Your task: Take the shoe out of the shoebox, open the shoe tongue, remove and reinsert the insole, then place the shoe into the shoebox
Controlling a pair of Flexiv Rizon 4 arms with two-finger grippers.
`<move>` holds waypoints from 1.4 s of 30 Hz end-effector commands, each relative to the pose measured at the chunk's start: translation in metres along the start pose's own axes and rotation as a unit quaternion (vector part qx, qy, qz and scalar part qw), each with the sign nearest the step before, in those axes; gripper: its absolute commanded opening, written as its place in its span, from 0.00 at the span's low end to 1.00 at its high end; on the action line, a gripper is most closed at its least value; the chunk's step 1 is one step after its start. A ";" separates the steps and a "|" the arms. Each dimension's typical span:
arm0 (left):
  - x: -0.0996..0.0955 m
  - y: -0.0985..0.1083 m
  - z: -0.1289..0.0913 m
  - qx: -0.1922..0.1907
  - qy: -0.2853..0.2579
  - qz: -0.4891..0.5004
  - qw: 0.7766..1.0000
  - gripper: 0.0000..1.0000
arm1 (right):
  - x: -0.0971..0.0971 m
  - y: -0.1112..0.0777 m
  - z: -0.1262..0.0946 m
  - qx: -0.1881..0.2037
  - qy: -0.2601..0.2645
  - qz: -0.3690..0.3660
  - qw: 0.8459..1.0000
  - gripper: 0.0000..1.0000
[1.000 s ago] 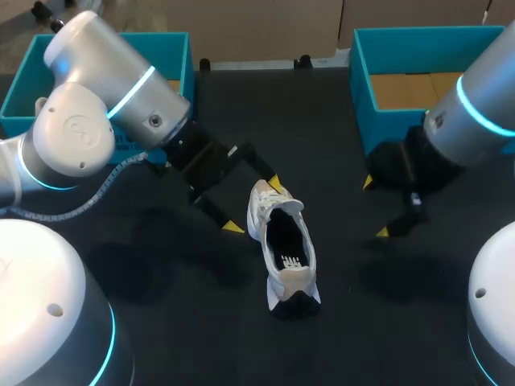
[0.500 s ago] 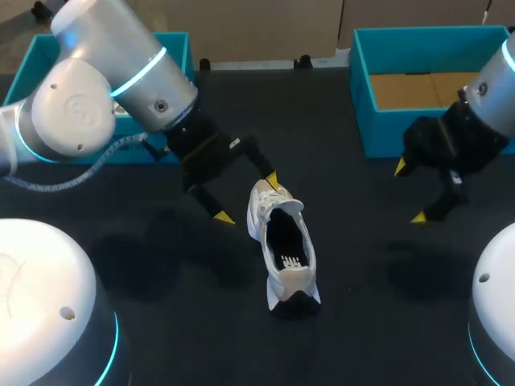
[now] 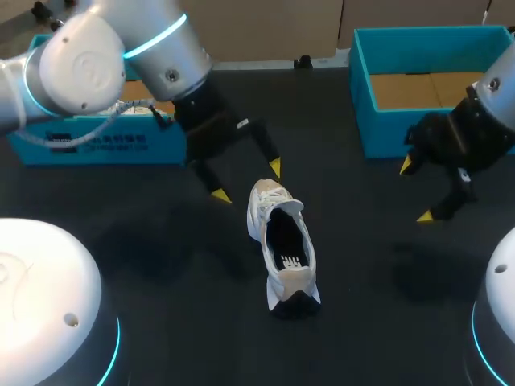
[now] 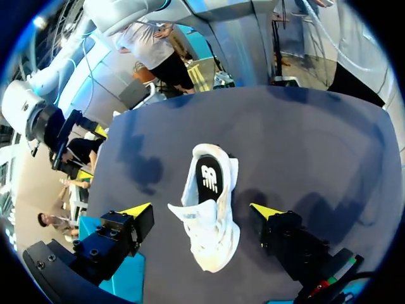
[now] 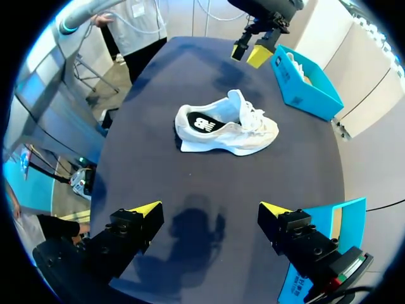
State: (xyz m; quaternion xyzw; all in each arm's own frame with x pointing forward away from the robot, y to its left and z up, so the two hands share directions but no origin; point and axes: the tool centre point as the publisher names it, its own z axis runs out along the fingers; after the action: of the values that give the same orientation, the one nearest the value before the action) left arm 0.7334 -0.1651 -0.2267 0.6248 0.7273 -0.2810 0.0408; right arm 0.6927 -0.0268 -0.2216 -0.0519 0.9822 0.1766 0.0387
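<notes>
A white sneaker [image 3: 283,241] with a dark insole lies upright in the middle of the black table, toe toward the far side, heel toward the near edge. My left gripper [image 3: 248,181] hangs open just beyond the toe, its yellow tips apart from the shoe. In the left wrist view the sneaker [image 4: 209,215] lies below and between the spread fingers of that gripper [image 4: 201,210]. My right gripper [image 3: 416,190] is open off to the shoe's right, holding nothing. From the right wrist the sneaker [image 5: 224,126] lies well ahead of the open gripper [image 5: 210,209].
A teal shoebox [image 3: 96,145] stands at the back left behind my left arm. A second teal box [image 3: 362,88] with a cardboard bottom stands at the back right, close to my right gripper. Bare black tabletop [image 3: 161,257] surrounds the shoe.
My left gripper has drawn back from the shoe's toe toward the far side, still open. My right gripper has swung right, away from the shoe. The sneaker has not moved.
</notes>
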 end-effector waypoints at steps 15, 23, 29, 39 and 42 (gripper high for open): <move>-0.002 -0.011 0.005 0.002 0.053 0.015 0.999 0.00 | 0.000 0.000 0.001 0.001 -0.001 0.000 1.000 1.00; -0.014 -0.024 0.013 -0.006 0.081 0.011 0.997 0.00 | 0.000 0.000 0.001 0.001 -0.001 0.000 1.000 1.00; -0.019 -0.031 0.023 -0.024 0.110 0.015 0.994 0.00 | 0.000 0.000 0.001 0.001 -0.001 0.000 1.000 1.00; -0.010 -0.032 0.056 -0.021 0.141 0.003 0.990 0.00 | 0.000 0.000 0.001 0.001 -0.001 0.000 1.000 1.00; -0.006 -0.029 0.065 -0.023 0.148 0.003 0.989 0.00 | 0.000 0.000 0.001 0.001 -0.001 0.000 1.000 1.00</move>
State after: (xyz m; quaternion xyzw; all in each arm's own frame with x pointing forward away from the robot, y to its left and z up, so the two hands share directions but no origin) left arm 0.6884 -0.1944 -0.2590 0.6610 0.7301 -0.1669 -0.0468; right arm 0.6928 -0.0269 -0.2214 -0.0520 0.9822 0.1765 0.0385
